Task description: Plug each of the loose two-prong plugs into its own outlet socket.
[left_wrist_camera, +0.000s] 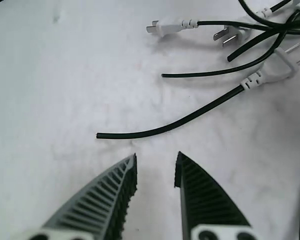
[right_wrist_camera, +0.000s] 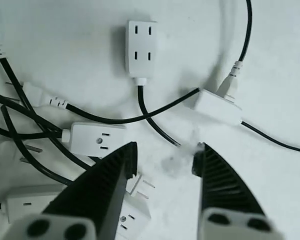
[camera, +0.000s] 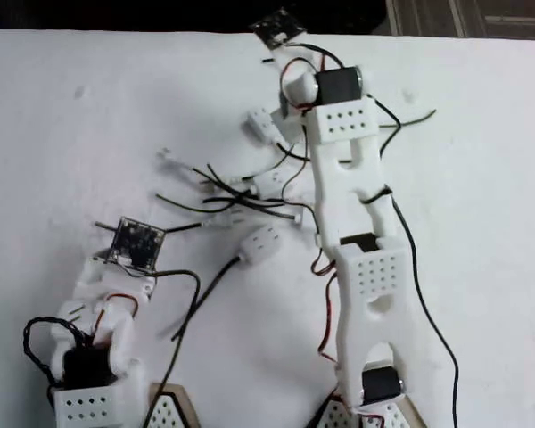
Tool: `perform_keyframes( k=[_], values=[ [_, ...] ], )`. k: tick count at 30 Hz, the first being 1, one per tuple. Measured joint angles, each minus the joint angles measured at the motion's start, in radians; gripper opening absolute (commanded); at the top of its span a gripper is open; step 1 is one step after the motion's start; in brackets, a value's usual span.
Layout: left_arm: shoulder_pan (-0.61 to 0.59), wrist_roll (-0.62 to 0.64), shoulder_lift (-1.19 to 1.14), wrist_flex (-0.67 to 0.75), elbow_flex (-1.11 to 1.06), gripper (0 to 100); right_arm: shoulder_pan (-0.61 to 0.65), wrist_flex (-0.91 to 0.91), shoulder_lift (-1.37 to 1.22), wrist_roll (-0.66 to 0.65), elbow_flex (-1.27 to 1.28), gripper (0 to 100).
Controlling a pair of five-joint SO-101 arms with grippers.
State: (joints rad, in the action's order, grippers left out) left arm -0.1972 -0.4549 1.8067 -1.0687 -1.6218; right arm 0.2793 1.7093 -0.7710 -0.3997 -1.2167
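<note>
My left gripper is open just above the bare table, its tips short of a loose black cable end. Beyond it lie three white two-prong plugs: one at the far side, a flat-pronged one and a round-pronged one. My right gripper hangs open over the tangle. Ahead of it lies a white outlet socket with empty slots. A second socket sits beside one finger. A third socket block has a white plug standing in it.
Black cables cross the table's middle among the sockets. The right arm stretches from the near edge over the tangle. The left arm is folded at the near left. More socket blocks lie under the right gripper.
</note>
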Motion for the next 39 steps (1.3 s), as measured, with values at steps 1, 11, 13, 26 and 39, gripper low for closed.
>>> perform_keyframes(
  k=[1,11,13,26,39],
  values=[
    [-0.002,0.0,0.0,0.0,0.0,15,0.006,0.0,0.0,0.0,0.0,18.0],
    [-0.138,0.0,0.0,0.009,0.0,15,0.126,0.009,0.046,0.06,0.219,18.0],
    [-0.158,0.0,0.0,0.02,0.0,15,0.164,0.009,0.11,0.074,0.339,18.0],
    [-0.236,0.089,0.002,0.026,0.021,15,0.417,-0.097,0.374,0.034,0.884,18.2],
    [-0.236,0.089,0.002,0.026,0.021,15,0.463,-0.411,0.345,-0.17,1.057,18.3]
  ],
)
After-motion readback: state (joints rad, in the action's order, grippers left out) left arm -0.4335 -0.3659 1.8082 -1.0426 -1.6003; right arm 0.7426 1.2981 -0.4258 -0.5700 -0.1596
